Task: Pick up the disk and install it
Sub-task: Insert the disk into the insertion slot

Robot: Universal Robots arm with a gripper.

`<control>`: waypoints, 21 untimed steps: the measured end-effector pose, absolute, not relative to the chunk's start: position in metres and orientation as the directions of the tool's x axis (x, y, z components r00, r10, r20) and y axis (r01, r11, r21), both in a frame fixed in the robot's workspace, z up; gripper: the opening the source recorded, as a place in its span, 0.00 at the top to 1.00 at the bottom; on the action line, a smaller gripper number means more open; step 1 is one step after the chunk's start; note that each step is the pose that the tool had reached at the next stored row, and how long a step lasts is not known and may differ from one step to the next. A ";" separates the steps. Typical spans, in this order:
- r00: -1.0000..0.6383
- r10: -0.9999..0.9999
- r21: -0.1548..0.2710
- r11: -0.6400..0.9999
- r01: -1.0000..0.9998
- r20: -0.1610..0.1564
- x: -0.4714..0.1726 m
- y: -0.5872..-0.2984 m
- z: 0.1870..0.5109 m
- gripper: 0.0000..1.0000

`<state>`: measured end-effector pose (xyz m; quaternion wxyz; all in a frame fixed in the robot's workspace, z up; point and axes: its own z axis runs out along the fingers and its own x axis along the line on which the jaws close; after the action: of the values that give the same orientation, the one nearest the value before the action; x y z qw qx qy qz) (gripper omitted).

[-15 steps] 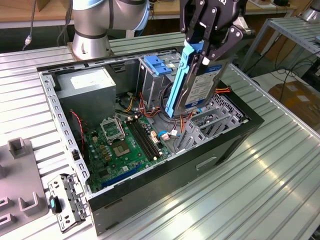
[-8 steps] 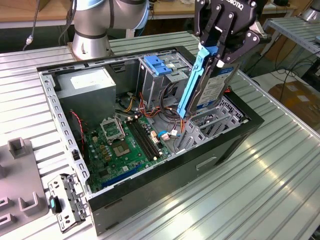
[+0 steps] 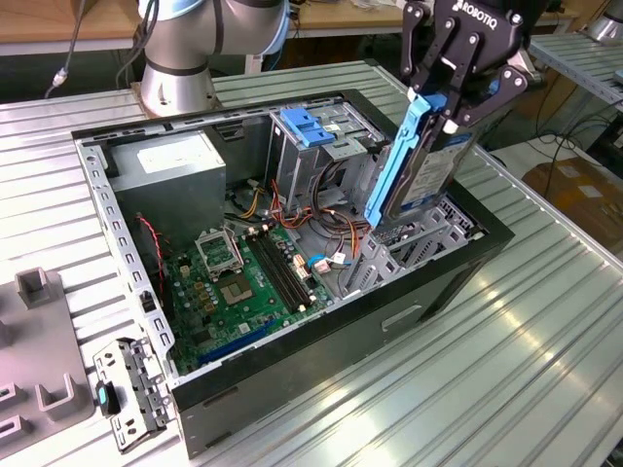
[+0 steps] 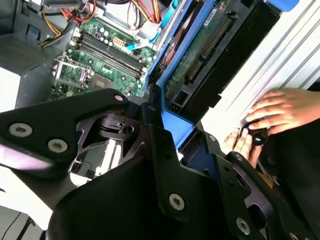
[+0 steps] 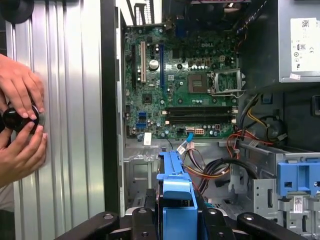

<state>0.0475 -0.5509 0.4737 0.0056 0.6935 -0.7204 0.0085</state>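
The disk [image 3: 433,180], a dark drive with blue side rails, hangs tilted on edge over the drive bay at the exterior view's right end of the open computer case [image 3: 341,316]. My gripper [image 3: 454,97] is shut on its upper end, a finger on each side. The disk's lower end dips just inside the case, above the metal bay floor. In the second wrist view the disk's [image 4: 200,55] green circuit board faces the camera and my gripper [image 4: 172,137] clamps the blue rail. In the first wrist view the blue rail [image 5: 175,195] stands between the fingers of my gripper [image 5: 175,222].
Inside the case lie the motherboard [image 3: 243,282], the grey power-supply box [image 3: 180,161], coloured cables [image 3: 326,248] and a light-blue latch piece [image 3: 307,126]. A person's hands [image 5: 20,120] hold a black knob on the ribbed table beside the case. Grey fixtures [image 3: 39,341] and a metal bracket [image 3: 131,389] sit at the exterior view's left.
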 end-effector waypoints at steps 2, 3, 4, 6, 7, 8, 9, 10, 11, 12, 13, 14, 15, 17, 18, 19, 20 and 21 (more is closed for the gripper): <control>-0.038 -0.999 -0.004 0.038 -0.999 0.020 0.051 -0.552 0.470 0.63; -0.038 -0.999 -0.004 0.038 -0.999 0.020 0.052 -0.553 0.468 0.63; -0.038 -0.999 -0.004 0.038 -0.999 0.020 0.053 -0.554 0.467 0.63; -0.038 -0.999 -0.003 0.038 -0.999 0.020 0.054 -0.557 0.464 0.63; -0.038 -0.999 -0.002 0.038 -0.999 0.020 0.056 -0.558 0.463 0.63; -0.038 -0.999 -0.002 0.038 -0.999 0.020 0.058 -0.558 0.462 0.63; -0.038 -0.999 -0.002 0.038 -0.999 0.020 0.060 -0.558 0.461 0.63; -0.038 -0.999 -0.001 0.038 -0.999 0.020 0.062 -0.558 0.460 0.63; -0.038 -0.999 0.000 0.038 -0.999 0.020 0.062 -0.558 0.459 0.63; -0.038 -0.999 0.002 0.038 -0.999 0.020 0.063 -0.558 0.457 0.63; -0.038 -0.999 0.003 0.038 -0.999 0.020 0.063 -0.558 0.455 0.63; -0.038 -0.999 0.004 0.038 -0.999 0.020 0.063 -0.558 0.455 0.63; -0.038 -0.999 0.004 0.038 -0.999 0.020 0.063 -0.558 0.454 0.63; -0.038 -0.999 0.005 0.038 -0.999 0.020 0.064 -0.558 0.453 0.63; -0.038 -0.999 0.006 0.038 -0.999 0.020 0.064 -0.558 0.452 0.63; -0.038 -0.999 0.007 0.038 -0.999 0.020 0.064 -0.558 0.452 0.63; -0.038 -0.999 0.007 0.038 -0.999 0.020 0.065 -0.558 0.451 0.63; -0.038 -0.999 0.008 0.038 -0.999 0.020 0.065 -0.558 0.450 0.63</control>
<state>0.0649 -0.5576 0.4503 0.0100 0.6935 -0.7204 0.0043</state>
